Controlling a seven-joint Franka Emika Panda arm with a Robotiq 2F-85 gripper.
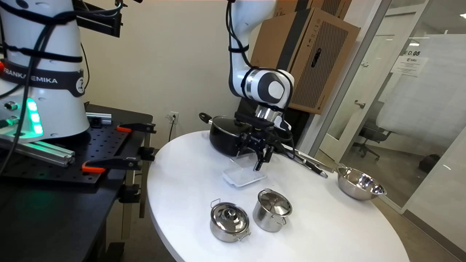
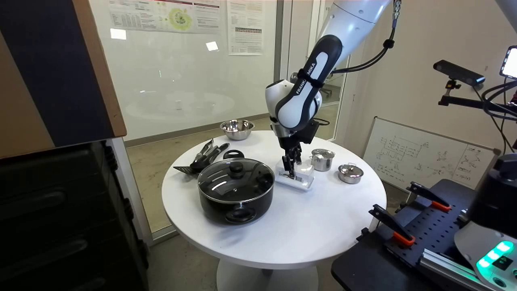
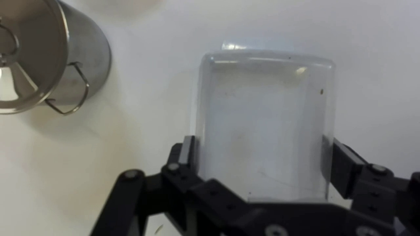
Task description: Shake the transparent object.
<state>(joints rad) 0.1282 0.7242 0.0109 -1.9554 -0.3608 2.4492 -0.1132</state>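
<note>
The transparent object, a small clear squarish container, lies on the round white table and shows in both exterior views (image 1: 244, 177) (image 2: 296, 182). It fills the middle of the wrist view (image 3: 262, 101). My gripper points down at it in both exterior views (image 1: 249, 161) (image 2: 295, 169). In the wrist view the spread fingers (image 3: 264, 144) stand on either side of the container. The left pad sits right beside its wall. The right pad's tip is at the opposite wall, with a slight gap higher up; contact is not clear. The container's near end is hidden behind the gripper.
A black lidded pot (image 2: 236, 202) stands near the container. Two lidded steel pots (image 1: 229, 222) (image 1: 272, 209) stand on its other side. A steel bowl (image 1: 359, 183) is near the table edge. Dark utensils (image 2: 206, 157) lie behind the black pot.
</note>
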